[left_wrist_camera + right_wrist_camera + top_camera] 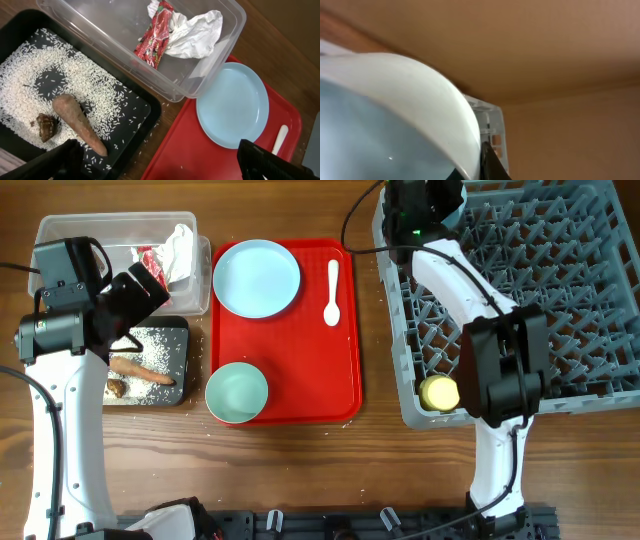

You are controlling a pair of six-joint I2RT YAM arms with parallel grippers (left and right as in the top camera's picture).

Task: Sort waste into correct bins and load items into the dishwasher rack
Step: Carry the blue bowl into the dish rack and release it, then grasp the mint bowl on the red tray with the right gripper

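Observation:
My left gripper (148, 286) (160, 167) is open and empty, above the edge between the black tray (183, 394) (150, 107) and the clear tub (100, 228) (100, 20). The tub holds the red wrapper (150, 260) (155, 32) and white tissue (180, 248) (197, 32). The tray holds rice (160, 345) (35, 75), the carrot (140, 370) (80, 122) and the brown lump (116, 388) (46, 126). My right gripper (425, 208) (477, 165) is shut on the white bowl (410, 100) over the far left corner of the rack (570, 300). The yellow cup (439, 392) sits in the rack.
The red serving tray (320, 370) (200, 160) carries the pale plate (256, 276) (232, 107), the green bowl (237, 392) and the white spoon (333, 292) (280, 137). A few rice grains lie on the wood between the black tray and the red tray.

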